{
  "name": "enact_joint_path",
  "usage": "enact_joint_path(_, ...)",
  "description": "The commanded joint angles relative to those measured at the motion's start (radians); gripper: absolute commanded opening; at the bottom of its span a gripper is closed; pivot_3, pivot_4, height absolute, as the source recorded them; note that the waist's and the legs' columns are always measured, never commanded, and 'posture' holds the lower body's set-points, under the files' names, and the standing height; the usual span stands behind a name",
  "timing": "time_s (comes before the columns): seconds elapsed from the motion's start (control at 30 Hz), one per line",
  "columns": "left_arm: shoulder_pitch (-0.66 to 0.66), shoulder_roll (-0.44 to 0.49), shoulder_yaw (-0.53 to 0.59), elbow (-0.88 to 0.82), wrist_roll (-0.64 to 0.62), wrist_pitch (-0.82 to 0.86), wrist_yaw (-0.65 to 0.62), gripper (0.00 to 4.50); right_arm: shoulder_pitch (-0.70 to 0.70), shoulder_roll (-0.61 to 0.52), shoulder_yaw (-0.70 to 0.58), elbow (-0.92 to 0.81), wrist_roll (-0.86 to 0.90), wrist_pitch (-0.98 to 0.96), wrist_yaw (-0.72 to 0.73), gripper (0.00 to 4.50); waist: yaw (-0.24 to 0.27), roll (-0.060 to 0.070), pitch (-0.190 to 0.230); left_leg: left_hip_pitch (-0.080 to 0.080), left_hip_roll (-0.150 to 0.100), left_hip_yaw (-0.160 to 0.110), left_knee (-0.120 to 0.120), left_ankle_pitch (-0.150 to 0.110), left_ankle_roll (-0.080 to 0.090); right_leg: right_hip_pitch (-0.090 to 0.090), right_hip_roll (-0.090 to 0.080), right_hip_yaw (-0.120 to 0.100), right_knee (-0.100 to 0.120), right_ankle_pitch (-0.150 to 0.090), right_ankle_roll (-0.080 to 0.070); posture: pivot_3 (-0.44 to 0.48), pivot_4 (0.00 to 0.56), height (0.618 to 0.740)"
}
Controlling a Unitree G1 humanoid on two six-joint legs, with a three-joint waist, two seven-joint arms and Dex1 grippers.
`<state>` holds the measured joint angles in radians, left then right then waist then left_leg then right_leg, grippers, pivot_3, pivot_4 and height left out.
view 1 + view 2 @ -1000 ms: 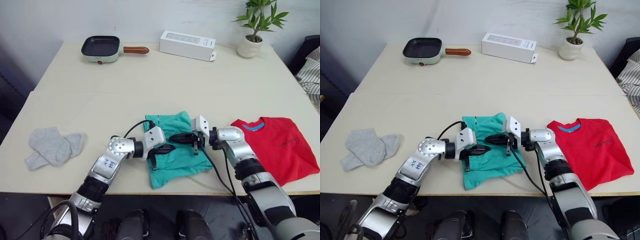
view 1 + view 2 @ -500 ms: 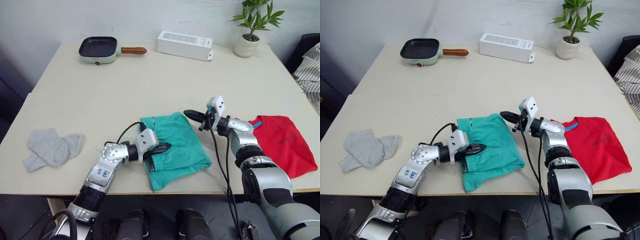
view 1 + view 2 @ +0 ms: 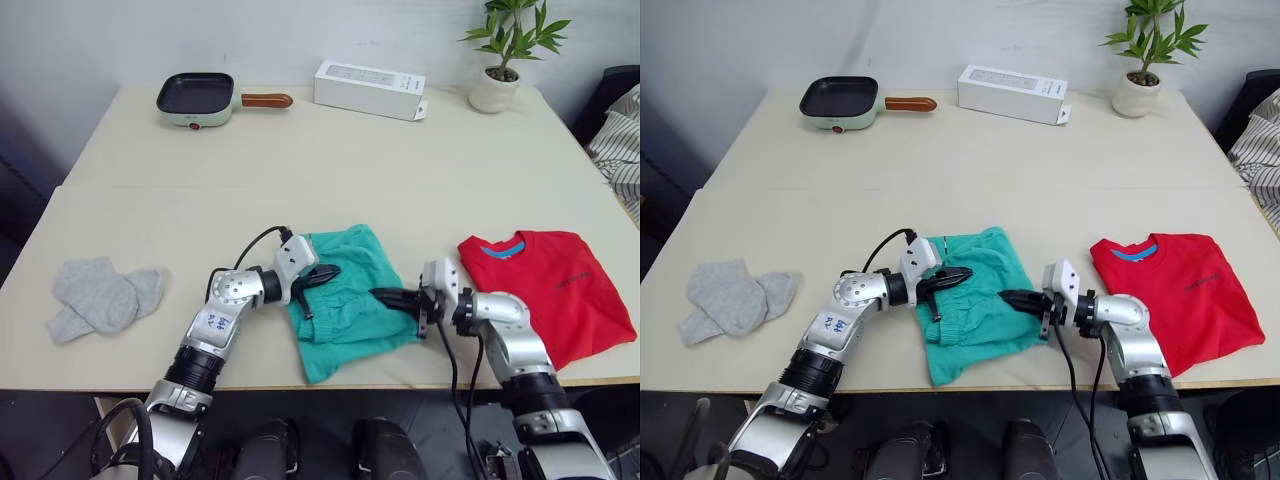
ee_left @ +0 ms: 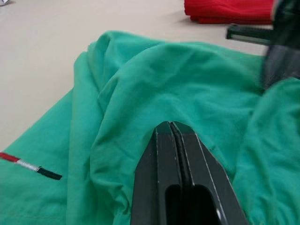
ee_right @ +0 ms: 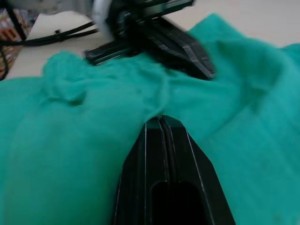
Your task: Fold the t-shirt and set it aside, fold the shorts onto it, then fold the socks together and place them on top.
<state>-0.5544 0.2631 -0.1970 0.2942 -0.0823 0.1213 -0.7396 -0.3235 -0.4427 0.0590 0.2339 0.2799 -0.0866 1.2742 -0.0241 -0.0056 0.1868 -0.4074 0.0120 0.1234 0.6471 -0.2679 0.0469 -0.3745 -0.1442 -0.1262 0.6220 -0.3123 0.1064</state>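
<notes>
both claws press on the green shorts

the shorts point(image 3: 350, 300) lie bunched at the near edge of the table point(image 3: 300, 170), right in the middle. they are the landmark here. the left gripper point(image 3: 322, 273) sits on the left part of the shorts. its two black fingers are pressed tight together with the tips resting on the green cloth. the right gripper point(image 3: 385, 295) pokes into the right side of the shorts. its fingers are pressed tight too, with the tips just touching the green cloth.

the t-shirt point(image 3: 545, 290) lies folded to the right of the shorts, a bit apart from them, with its blue neck facing away. the socks point(image 3: 100, 295) lie in a small grey heap well to the left of the shorts.

far behind the shorts, by the wall, are a little pan point(image 3: 200, 97) to the left, a white box point(image 3: 368, 88) in the middle and a potted plant point(image 3: 505, 60) to the right.
</notes>
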Motion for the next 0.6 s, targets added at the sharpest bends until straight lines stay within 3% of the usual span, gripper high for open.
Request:
enact_joint_path(0.03, -0.013, 0.003, -0.004, 0.044, 0.026, -0.029, 0.010, 0.00, 0.068, -0.072, 0.032, -0.126, -0.008, -0.020, 0.040, 0.03, 0.002, 0.000, 0.000, 0.000, 0.000, 0.000, 0.000, 0.000, -0.001, 0.000, -0.002, 0.001, 0.000, 0.000, 0.000, 0.000, 0.150, 0.740)
enact_joint_path(0.23, -0.020, 0.070, 0.036, 0.017, -0.013, -0.097, -0.068, 0.00, 0.133, -0.211, -0.022, -0.281, 0.060, 0.027, 0.076, 0.03, 0.014, -0.001, 0.000, 0.000, 0.000, 0.000, -0.001, -0.001, -0.002, -0.001, -0.001, 0.000, -0.001, 0.000, 0.000, 0.000, 0.150, 0.740)
enact_joint_path(0.37, 0.003, 0.141, 0.075, -0.091, -0.119, -0.134, -0.219, 0.00, 0.076, -0.285, -0.115, -0.316, 0.218, 0.343, -0.003, 0.03, 0.015, -0.001, 0.003, 0.000, 0.001, 0.000, 0.000, -0.001, -0.002, -0.001, -0.001, 0.000, -0.001, 0.000, 0.000, 0.000, 0.150, 0.740)
enact_joint_path(0.47, 0.020, 0.165, 0.081, -0.184, -0.183, -0.118, -0.288, 0.00, 0.026, -0.322, -0.158, -0.314, 0.369, 0.666, -0.076, 0.57, 0.024, 0.000, 0.003, 0.000, 0.001, -0.002, 0.000, -0.001, -0.002, -0.001, -0.003, -0.001, -0.001, 0.000, -0.001, 0.000, 0.150, 0.740)
enact_joint_path(0.6, 0.041, 0.143, 0.050, -0.253, -0.199, -0.106, -0.299, 0.00, -0.053, -0.344, -0.140, -0.226, 0.429, 1.018, -0.185, 1.96, 0.034, 0.000, 0.003, -0.002, 0.001, -0.005, 0.000, -0.002, -0.001, 0.000, -0.004, -0.003, -0.004, 0.000, -0.001, 0.000, 0.150, 0.740)
